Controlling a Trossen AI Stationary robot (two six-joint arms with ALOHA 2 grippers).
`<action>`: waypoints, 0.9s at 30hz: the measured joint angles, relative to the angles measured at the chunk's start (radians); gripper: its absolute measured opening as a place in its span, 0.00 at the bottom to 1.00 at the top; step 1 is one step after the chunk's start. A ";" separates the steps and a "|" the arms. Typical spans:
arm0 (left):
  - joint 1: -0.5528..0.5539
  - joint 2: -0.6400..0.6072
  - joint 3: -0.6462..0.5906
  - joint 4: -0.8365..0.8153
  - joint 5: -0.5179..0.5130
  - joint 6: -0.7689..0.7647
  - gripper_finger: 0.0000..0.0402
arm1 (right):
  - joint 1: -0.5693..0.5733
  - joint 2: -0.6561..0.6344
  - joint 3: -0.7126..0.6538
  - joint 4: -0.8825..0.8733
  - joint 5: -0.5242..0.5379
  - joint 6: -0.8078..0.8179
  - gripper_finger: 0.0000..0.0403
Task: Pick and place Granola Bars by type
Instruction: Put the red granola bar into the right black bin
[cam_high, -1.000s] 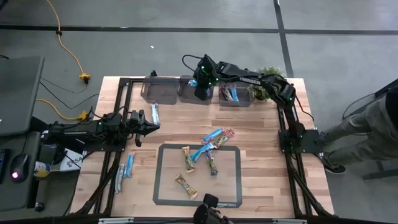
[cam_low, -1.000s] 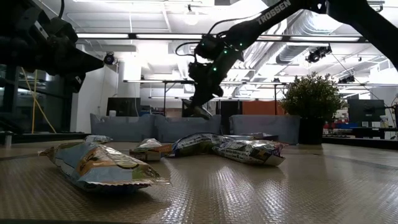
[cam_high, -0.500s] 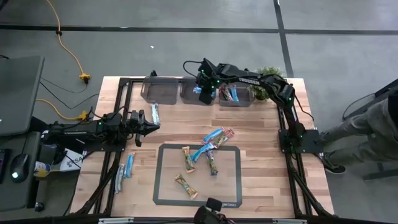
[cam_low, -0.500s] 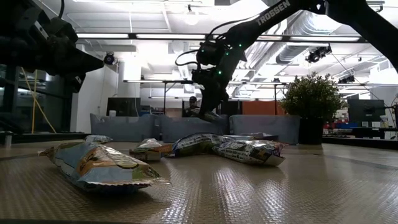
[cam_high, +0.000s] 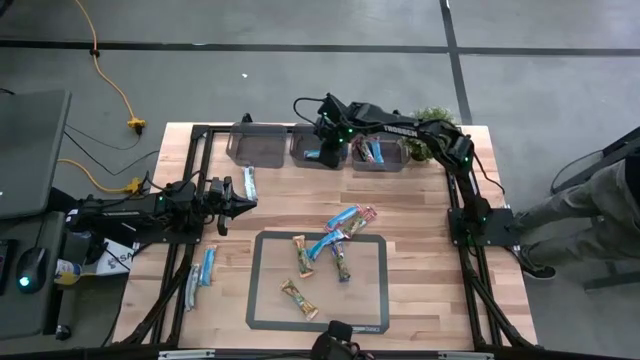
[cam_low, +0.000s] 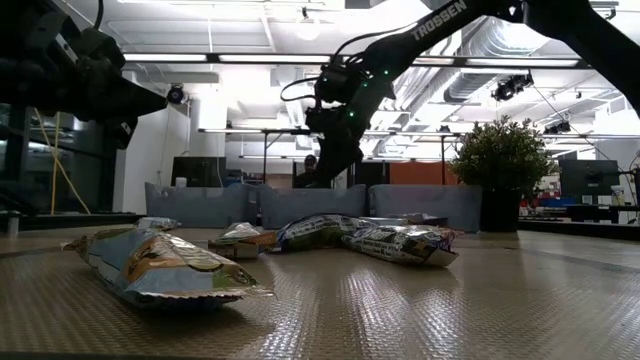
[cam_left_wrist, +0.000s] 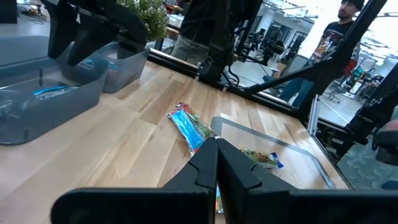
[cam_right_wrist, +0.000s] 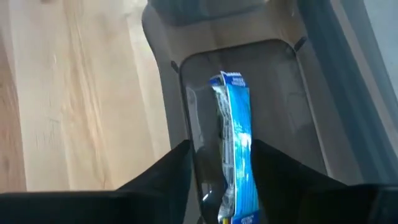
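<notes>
Three clear grey plastic bins sit along the wooden surface's far edge from above, with the right gripper over the middle one. Its wrist view shows spread fingers beside a bright blue wrapped bar lying in that bin. Left gripper waits, fingers pressed together.

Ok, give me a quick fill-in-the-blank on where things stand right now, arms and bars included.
The right gripper hangs over the ____ of the three bins.
The bar between its fingers has a bright ____ wrapper.
The left gripper is ____, holding nothing.
The dark mat has ____ bars lying wholly inside its border.

Missing words: middle; blue; shut; three
</notes>
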 joint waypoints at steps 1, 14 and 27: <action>0.000 0.000 0.000 0.000 0.000 0.000 0.00 | 0.003 0.000 0.000 0.006 -0.009 -0.009 0.40; 0.000 0.000 0.000 0.000 0.000 0.000 0.00 | 0.091 -0.136 0.000 0.093 -0.003 -0.019 0.47; 0.000 0.000 0.000 0.000 0.000 0.000 0.00 | 0.156 -0.268 0.000 0.039 -0.683 0.143 0.47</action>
